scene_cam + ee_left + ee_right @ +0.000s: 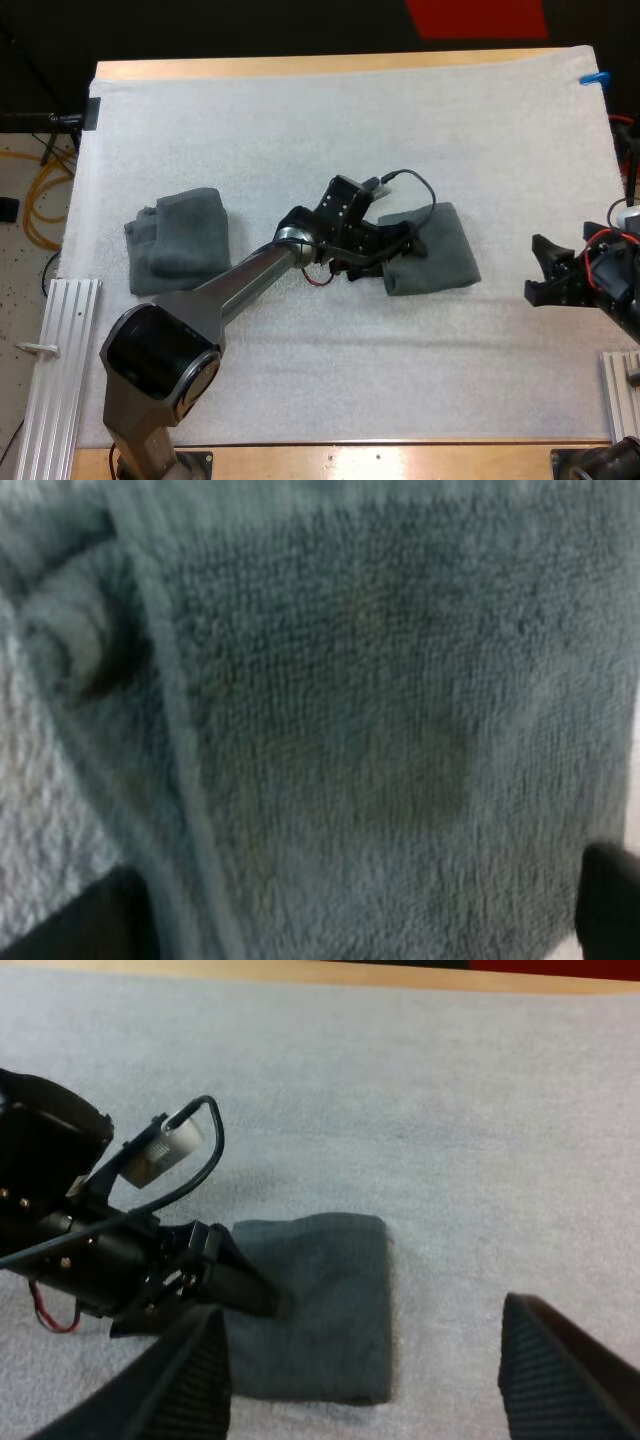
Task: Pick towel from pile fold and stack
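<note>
White mat point(300, 120) on a wooden table is carrying a folded dark grey-green towel point(445, 262) right of centre. Left gripper point(408, 243) is hanging over it, jaws released. Right gripper point(540, 272) is hanging by the mat's right edge, jaws released. Folded grey-green towel point(180, 242) is lying near the left edge.

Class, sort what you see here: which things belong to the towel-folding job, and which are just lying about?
Job: folded towel, second folded towel, left gripper at the folded towel, right gripper.
Just there: white mat, wooden table, metal rail.

Folded towel point(178, 240) left — folded towel point(440, 262) right, left tool point(405, 244) on it.
</note>
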Motion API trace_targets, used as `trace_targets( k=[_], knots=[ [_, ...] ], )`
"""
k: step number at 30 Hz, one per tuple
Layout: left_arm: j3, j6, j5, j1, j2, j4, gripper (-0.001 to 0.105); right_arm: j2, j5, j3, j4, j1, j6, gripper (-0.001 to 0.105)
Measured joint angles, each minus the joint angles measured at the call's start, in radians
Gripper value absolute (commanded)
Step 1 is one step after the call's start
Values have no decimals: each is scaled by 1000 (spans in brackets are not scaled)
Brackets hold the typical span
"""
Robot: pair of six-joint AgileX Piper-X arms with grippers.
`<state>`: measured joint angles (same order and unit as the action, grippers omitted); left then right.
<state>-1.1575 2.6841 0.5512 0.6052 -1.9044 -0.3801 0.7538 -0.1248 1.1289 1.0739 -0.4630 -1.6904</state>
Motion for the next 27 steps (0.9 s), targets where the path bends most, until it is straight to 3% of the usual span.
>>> trace_targets(
  k=[3,5,10,18,27],
  knots=[
    [0,2,4,0,0,2,81,0,0,0,0,0,0,56],
    [0,4,14,0,-2,9,73,0,0,0,0,0,0,56],
    [-6,10,31,4,-25,19,36,0,0,0,0,0,0,56],
    [-7,-15,37,22,-27,21,3,0,0,0,0,0,0,56],
    [-7,-247,66,-20,14,-8,0,0,0,0,1,0,0,56]
  ],
)
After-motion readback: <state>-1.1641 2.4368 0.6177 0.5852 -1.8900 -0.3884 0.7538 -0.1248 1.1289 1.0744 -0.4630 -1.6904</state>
